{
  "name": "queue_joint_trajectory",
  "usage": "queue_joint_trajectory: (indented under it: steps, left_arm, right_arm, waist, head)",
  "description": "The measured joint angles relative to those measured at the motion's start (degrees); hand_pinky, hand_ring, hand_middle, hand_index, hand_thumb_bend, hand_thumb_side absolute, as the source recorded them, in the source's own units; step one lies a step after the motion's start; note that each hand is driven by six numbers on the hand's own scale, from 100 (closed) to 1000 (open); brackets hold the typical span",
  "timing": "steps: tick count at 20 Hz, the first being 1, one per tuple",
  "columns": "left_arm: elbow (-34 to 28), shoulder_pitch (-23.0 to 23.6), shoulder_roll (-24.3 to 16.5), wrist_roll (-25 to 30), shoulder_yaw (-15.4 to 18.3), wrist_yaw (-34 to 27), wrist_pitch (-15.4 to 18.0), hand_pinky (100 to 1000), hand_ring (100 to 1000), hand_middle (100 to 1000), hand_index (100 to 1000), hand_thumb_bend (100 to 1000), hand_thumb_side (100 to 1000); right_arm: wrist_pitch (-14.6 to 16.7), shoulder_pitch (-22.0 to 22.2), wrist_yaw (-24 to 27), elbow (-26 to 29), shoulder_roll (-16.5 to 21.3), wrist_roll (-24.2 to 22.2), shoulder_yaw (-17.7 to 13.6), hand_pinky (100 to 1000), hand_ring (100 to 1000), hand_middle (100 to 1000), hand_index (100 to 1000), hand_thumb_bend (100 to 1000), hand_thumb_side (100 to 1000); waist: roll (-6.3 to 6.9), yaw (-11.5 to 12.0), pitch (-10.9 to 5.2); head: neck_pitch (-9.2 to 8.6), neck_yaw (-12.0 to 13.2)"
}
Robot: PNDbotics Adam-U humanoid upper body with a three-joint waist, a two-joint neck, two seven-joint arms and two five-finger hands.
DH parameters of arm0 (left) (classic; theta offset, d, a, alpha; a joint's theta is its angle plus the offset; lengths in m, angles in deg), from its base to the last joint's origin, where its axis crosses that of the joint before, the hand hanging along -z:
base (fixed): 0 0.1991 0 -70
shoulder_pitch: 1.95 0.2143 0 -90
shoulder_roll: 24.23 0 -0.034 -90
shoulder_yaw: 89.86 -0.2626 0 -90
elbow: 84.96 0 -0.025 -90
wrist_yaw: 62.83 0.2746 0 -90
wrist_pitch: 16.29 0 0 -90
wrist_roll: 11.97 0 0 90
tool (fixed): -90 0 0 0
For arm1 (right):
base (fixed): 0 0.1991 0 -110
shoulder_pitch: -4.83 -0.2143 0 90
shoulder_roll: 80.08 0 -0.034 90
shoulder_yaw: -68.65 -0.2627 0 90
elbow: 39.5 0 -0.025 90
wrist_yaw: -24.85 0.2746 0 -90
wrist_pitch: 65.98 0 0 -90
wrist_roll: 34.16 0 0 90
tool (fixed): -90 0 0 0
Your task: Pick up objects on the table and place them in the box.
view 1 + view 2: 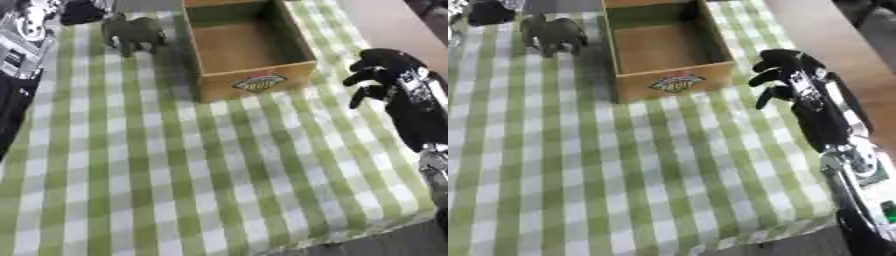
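Left eye view and right eye view are taken from above a table covered with a green-and-white checked cloth [175,175]. A brown cardboard box [254,82] is set at the far middle of the cloth, its top open and its inside seen as bare brown floor and green walls. A coloured diamond-shaped label [260,81] is printed on the near wall of the box.

A small dark grey toy animal [133,33], shaped like an elephant, is stood upright on the cloth just to the left of the box, near its far left corner but apart from it. A dark rounded object [81,12] is seen beyond the toy at the far left edge; what it is cannot be made out.

The right hand [785,75] is brought in from the right side and is held over the cloth near the right front corner of the box, apart from it. Its fingers [765,79] are bent downward and toward the box and are spread from one another; nothing is gripped between them. The fingertips do not touch the cloth. The black forearm [829,117] is run back toward the lower right, where a silver joint [850,155] is shown.

The left hand is partly seen at the upper left edge. The toy animal is well apart from the right hand, with the box between them.
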Motion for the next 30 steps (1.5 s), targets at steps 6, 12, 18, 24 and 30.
queue_joint_trajectory:
  steps: [6,12,18,24,30]
  left_arm:
    - [0.64,-0.73,-1.1,5.57,-0.72,6.12,2.26,779,829,785,832,470,146]
    - [0.45,-0.86,-1.13,11.39,0.85,12.44,2.75,791,845,802,860,682,286]
    - [0.3,-0.84,-1.08,13.63,1.81,19.0,1.76,804,855,823,894,842,236]
    - [0.61,-0.77,-0.95,12.9,2.89,25.42,1.11,797,847,824,891,814,100]
    - [0.71,-0.58,0.08,7.91,4.22,31.16,-2.09,778,831,809,873,754,100]
  right_arm:
    - [-0.07,-0.33,-0.09,-0.26,-0.22,-0.07,0.0,407,632,637,775,100,724]
    - [-0.1,-0.35,-0.21,-0.36,-0.24,-0.25,0.0,407,632,636,774,100,728]
    - [-0.03,-0.36,-0.21,-0.67,-0.27,-0.52,0.0,407,632,635,773,100,729]
    - [-0.14,-0.37,-0.21,-0.69,-0.55,-0.68,0.0,408,633,635,771,100,731]
    - [-0.07,-0.68,-0.21,-0.71,-0.67,-0.84,0.01,408,633,635,771,100,732]
  waist:
    - [0.82,-0.78,0.66]
    - [1.24,-0.82,0.67]
    - [1.42,-1.12,0.67]
    - [1.46,-1.12,0.67]
    - [1.63,-1.48,0.73]
  head:
    - [-0.13,0.8]
    - [-0.13,0.97]
    - [-0.13,1.05]
    - [-0.13,1.26]
    - [-0.13,1.68]
